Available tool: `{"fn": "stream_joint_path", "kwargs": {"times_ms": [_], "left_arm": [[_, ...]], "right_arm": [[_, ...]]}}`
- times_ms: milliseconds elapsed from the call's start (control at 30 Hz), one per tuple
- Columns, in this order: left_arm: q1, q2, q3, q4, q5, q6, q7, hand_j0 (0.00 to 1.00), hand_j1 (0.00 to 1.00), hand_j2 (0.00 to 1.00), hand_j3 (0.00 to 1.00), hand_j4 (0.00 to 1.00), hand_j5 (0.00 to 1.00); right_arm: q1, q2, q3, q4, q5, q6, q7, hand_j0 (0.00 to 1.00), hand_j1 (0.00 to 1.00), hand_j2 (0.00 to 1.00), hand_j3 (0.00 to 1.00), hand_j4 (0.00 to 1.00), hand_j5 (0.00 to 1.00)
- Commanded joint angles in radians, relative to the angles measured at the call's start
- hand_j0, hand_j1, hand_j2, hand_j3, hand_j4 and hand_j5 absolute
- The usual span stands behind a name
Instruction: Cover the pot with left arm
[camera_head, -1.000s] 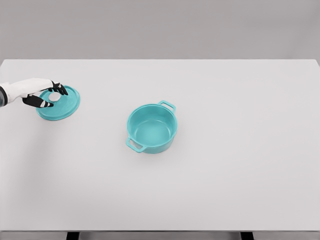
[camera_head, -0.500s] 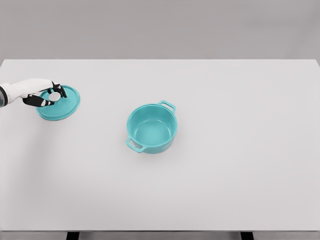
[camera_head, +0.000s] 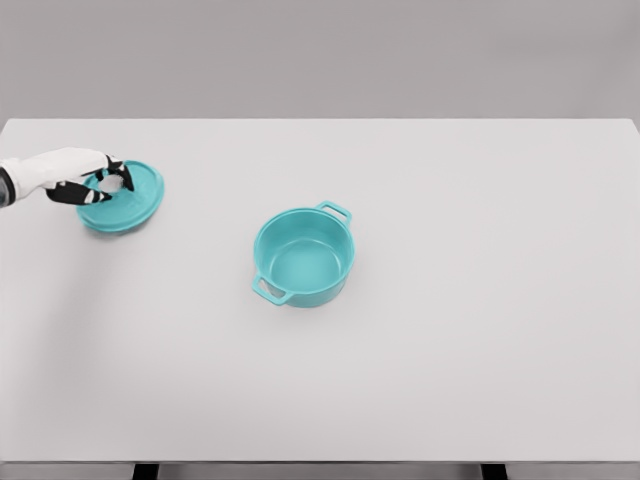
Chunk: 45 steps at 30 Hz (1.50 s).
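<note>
— Starting far left of the pot (camera_head: 303, 257): left hand (camera_head: 97, 183) in from the left edge, dark fingers (camera_head: 113, 173) curled around the white knob of the teal lid (camera_head: 124, 198). Clamped on it, by the look of things.

— Lid flat on the table (camera_head: 450, 340)?

— Hard to say. Possibly tipped a little, near edge lower, but too small to tell whether clear of the surface.

— And the pot itself?

— Near the table's middle, upright, open, nothing inside. Two loop handles, one toward the front left, one toward the back right, so the long axis running diagonally.

— Direction from the hand?

— To the right and somewhat nearer the camera. Well apart from the lid, with bare tabletop between. Probably a lift first, then a carry rightward and forward, then a level lowering onto the rim. Round lid on round rim, so handle axis of little concern for seating.

— Right of the pot?

— Only more table. No right hand in view, so the left the nearer by default, and already gripping.

— Main risk?

— Likely a tilted lid catching the rim on one side.
</note>
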Motion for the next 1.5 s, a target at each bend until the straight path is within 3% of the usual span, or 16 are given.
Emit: {"fn": "stream_joint_path", "kwargs": {"times_ms": [0, 333, 700, 1067, 1367, 1467], "left_arm": [[0.000, 0.002, 0.002, -0.054, 0.012, 0.003, 0.001, 0.52, 0.52, 0.52, 0.52, 0.52, 0.52], [0.012, 0.019, -0.003, -0.218, 0.009, 0.003, 0.001, 0.53, 0.53, 0.53, 0.53, 0.53, 0.53], [0.012, 0.019, -0.073, -0.374, 0.014, 0.003, 0.013, 0.54, 0.54, 0.54, 0.54, 0.54, 0.54], [0.087, 0.020, -0.089, -0.568, 0.052, 0.003, 0.015, 0.54, 0.54, 0.54, 0.54, 0.54, 0.54], [0.115, 0.016, -0.089, -0.646, 0.052, 0.003, 0.016, 0.54, 0.54, 0.54, 0.54, 0.54, 0.54], [0.121, 0.017, -0.127, -0.657, 0.050, 0.003, 0.091, 0.53, 0.53, 0.53, 0.53, 0.53, 0.53]], "right_arm": [[0.000, 0.000, 0.000, -0.001, 0.000, 0.000, 0.000, 1.00, 1.00, 1.00, 1.00, 1.00, 1.00], [0.000, 0.000, 0.000, 0.001, 0.000, 0.000, 0.000, 1.00, 1.00, 1.00, 1.00, 1.00, 1.00], [0.000, 0.000, 0.000, -0.001, 0.000, 0.000, 0.000, 1.00, 1.00, 1.00, 1.00, 1.00, 1.00], [0.000, 0.000, 0.000, -0.001, 0.000, 0.000, 0.000, 1.00, 1.00, 1.00, 1.00, 1.00, 1.00], [0.000, 0.000, 0.000, 0.001, 0.000, 0.000, 0.000, 1.00, 1.00, 1.00, 1.00, 1.00, 1.00], [0.000, 0.000, 0.000, 0.001, 0.000, 0.000, 0.000, 1.00, 1.00, 1.00, 1.00, 1.00, 1.00]]}}
